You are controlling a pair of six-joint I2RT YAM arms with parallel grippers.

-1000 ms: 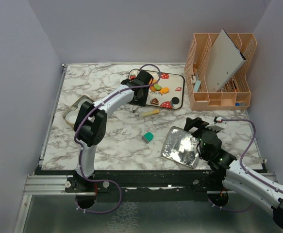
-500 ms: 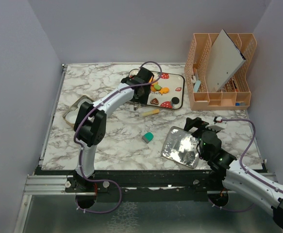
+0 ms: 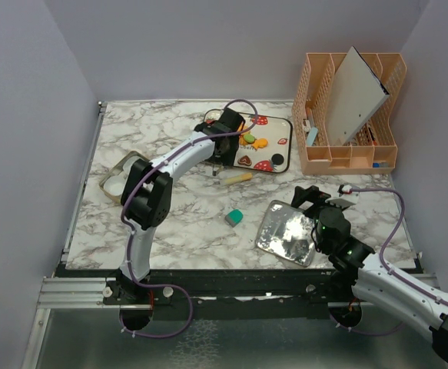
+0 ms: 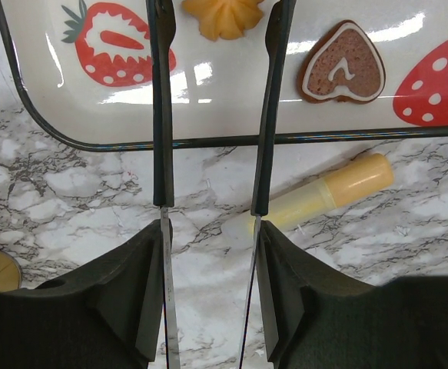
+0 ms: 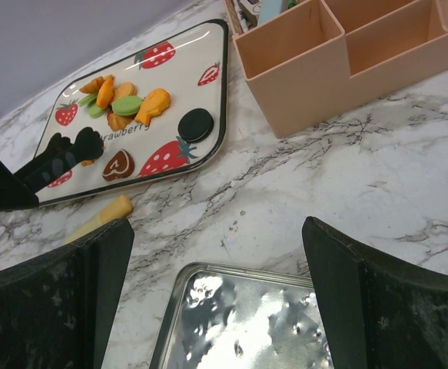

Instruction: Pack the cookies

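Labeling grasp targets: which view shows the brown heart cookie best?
Left wrist: the brown heart cookie sits close up, unobstructed, white icing clear. Right wrist shows it small and oblique; top external shows only a tiny dark spot.

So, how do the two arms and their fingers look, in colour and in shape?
Both arms have white links and black joints: the left arm and the right arm. A purple cable runs along each one. The left fingers are slim, dark strips; the right fingers are broad, black and scuffed.
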